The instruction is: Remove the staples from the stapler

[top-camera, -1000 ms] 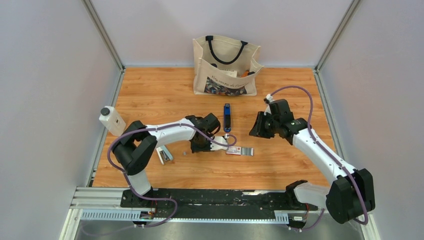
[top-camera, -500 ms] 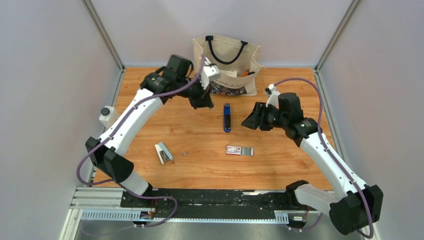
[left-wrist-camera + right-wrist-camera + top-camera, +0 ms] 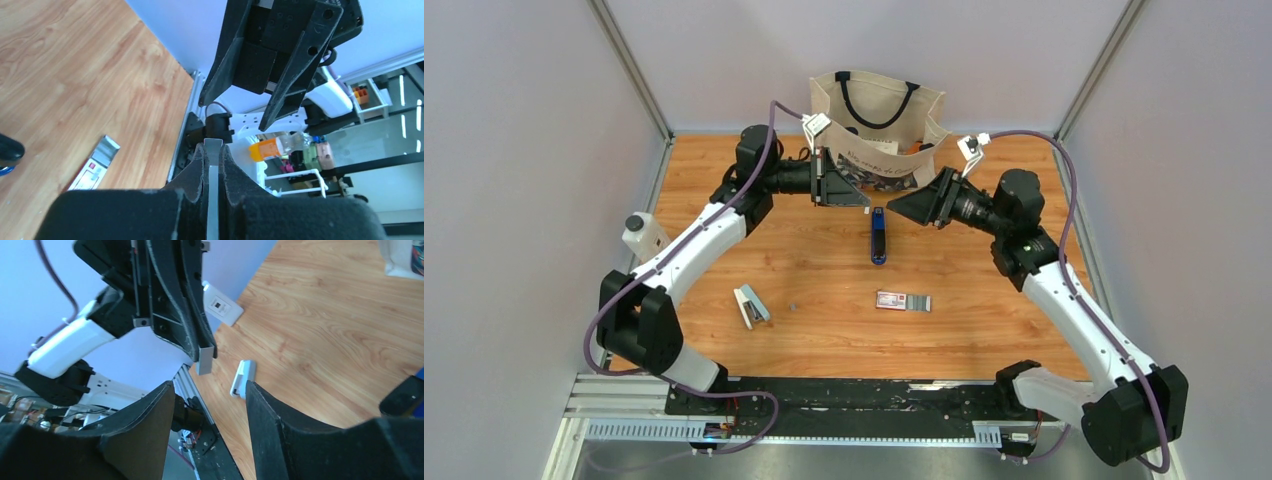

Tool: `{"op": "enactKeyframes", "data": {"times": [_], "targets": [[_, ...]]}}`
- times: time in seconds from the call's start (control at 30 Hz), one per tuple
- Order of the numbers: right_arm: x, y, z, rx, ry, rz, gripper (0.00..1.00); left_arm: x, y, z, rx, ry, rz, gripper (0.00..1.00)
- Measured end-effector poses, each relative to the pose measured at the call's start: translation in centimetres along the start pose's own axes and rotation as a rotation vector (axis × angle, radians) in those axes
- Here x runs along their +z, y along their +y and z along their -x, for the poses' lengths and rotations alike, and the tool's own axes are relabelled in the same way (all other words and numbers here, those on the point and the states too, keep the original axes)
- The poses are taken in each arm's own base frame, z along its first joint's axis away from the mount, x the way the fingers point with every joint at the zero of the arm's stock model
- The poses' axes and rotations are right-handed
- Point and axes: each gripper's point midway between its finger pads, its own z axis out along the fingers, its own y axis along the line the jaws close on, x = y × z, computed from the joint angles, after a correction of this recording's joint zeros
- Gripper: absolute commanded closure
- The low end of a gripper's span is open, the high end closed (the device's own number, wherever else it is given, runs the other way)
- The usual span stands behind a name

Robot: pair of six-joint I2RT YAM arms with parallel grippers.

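The dark blue stapler (image 3: 879, 236) lies closed on the wooden table, between and below both grippers; its end shows in the left wrist view (image 3: 7, 150) and the right wrist view (image 3: 406, 395). My left gripper (image 3: 860, 198) is raised above the table, shut on a thin silvery-grey strip of staples (image 3: 213, 190), which also shows in the right wrist view (image 3: 204, 360). My right gripper (image 3: 902, 208) faces it from the right, open and empty, a short gap away. In the left wrist view the right gripper (image 3: 260, 100) hangs open above the strip.
A red-and-white box (image 3: 891, 300) with more grey staples (image 3: 920, 302) beside it lies in front of the stapler. A pale grey-blue stapler (image 3: 750, 305) lies at front left. A cloth tote bag (image 3: 879, 135) stands at the back. A white bottle (image 3: 646, 238) sits at the left edge.
My left gripper rose from the table beside the red-and-white box, swung to the back and turned to point right. My right gripper rose and turned to face it.
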Motion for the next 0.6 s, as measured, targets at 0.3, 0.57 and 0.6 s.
{"op": "enactKeyframes", "data": {"times": [0.3,0.57,0.6], "targets": [[1.2,2.3,1.3,0.045,-0.047,0.125,0.45,0.0,-4.1,2.6,0.003,-0.080,-0.164,1.00],[2.8,2.2,0.6,0.093,-0.019,0.158,0.48,0.0,-4.2,2.5,-0.016,-0.089,-0.191,1.00],[2.9,2.3,0.6,0.097,-0.018,0.161,0.49,0.0,-4.1,2.4,-0.021,-0.089,-0.190,1.00]]}}
